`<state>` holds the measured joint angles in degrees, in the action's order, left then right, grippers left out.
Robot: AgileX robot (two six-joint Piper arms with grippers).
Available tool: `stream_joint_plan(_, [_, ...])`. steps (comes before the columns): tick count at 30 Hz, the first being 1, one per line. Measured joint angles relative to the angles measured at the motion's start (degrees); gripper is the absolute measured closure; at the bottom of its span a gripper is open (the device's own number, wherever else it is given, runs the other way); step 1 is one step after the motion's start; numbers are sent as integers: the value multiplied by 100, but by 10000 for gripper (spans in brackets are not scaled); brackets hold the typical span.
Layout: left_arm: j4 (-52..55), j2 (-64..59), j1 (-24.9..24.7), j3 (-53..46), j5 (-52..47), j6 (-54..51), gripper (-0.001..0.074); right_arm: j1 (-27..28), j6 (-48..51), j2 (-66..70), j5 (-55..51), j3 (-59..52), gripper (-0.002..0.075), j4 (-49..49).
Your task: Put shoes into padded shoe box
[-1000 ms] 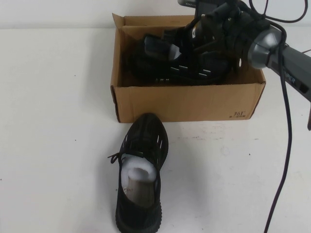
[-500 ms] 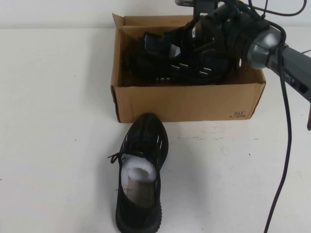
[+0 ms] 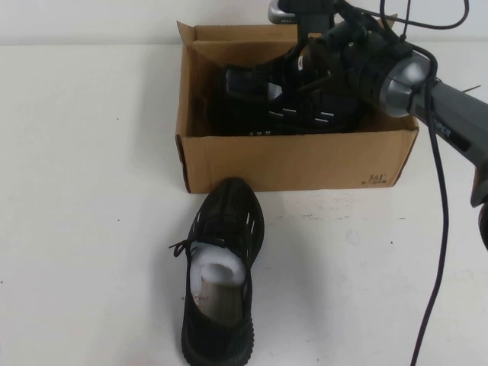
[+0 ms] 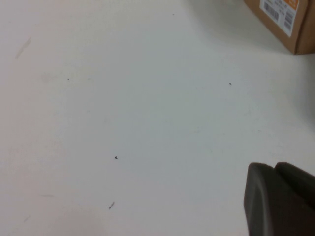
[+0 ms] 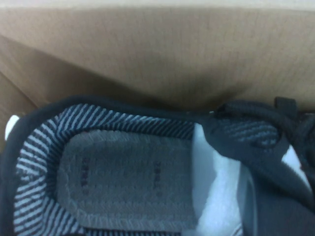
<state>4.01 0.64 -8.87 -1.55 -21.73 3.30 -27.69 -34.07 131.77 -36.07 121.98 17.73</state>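
- Right gripper, over the padded shoe box at 12 o'clock, grips one shoe: seat it flat before release.
- Second shoe lies outside the box at 6 o'clock.
- Left gripper: parked over bare table; fingers shut, empty.

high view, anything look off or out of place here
Nothing damaged or spilled. One shoe lies in the cardboard box under the right gripper; the other shoe sits on the table before the box, not packed. The left gripper hangs over bare table.
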Motion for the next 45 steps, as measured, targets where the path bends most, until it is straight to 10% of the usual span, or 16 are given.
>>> stream_joint_plan(10, [0,0,0,0,0,0,739,-10,193,0,0,0,674,47])
stream_joint_plan(18, [0,0,0,0,0,0,739,-10,214,-266,46,0,307,191])
stream_joint_plan(24, [0,0,0,0,0,0,739,-60,220,-837,-440,0,246,268])
stream_joint_plan(35, [0,0,0,0,0,0,739,-412,837,-2818,-2121,-811,672,292])
stream_joint_plan(45, [0,0,0,0,0,0,739,-421,1564,-4701,-3287,-2157,731,267])
